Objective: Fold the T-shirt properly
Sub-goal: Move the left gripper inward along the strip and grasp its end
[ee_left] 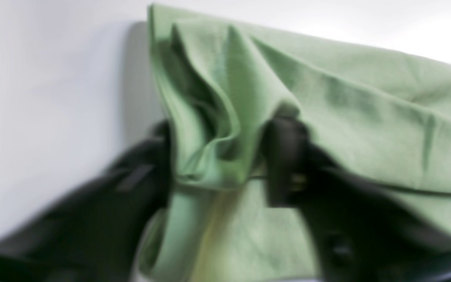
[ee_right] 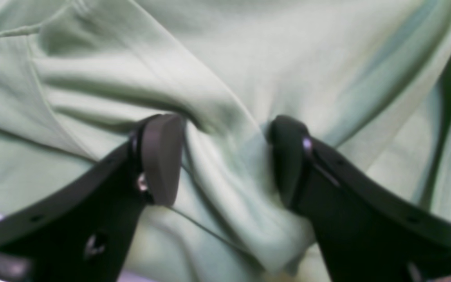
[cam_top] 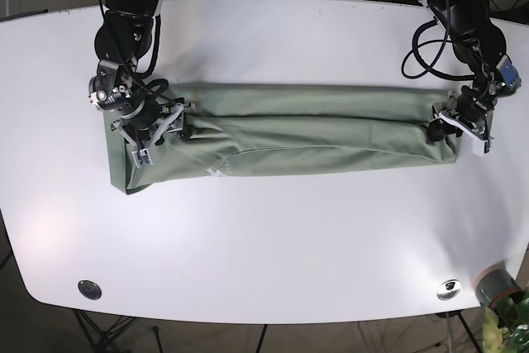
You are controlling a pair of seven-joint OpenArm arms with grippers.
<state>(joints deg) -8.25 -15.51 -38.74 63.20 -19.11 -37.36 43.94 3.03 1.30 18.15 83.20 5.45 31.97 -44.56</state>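
The light green T-shirt [cam_top: 314, 134] lies as a long folded strip across the white table [cam_top: 264, 229]. At the strip's right end in the base view, my left gripper [cam_top: 446, 128] is closing on the cloth. The left wrist view shows that gripper [ee_left: 221, 156] closing on a bunched fold of the T-shirt [ee_left: 347, 109], which is raised off the table. My right gripper [cam_top: 161, 131] is at the strip's left end. In the right wrist view a ridge of T-shirt [ee_right: 249, 58] cloth lies between that gripper's [ee_right: 225, 156] open black fingers [ee_right: 159, 156].
Two round metal fittings [cam_top: 89, 289] [cam_top: 449, 288] sit near the table's front edge. A pot with a plant [cam_top: 498, 287] stands off the front right corner. Cables [cam_top: 430, 47] hang by the left arm at the back right.
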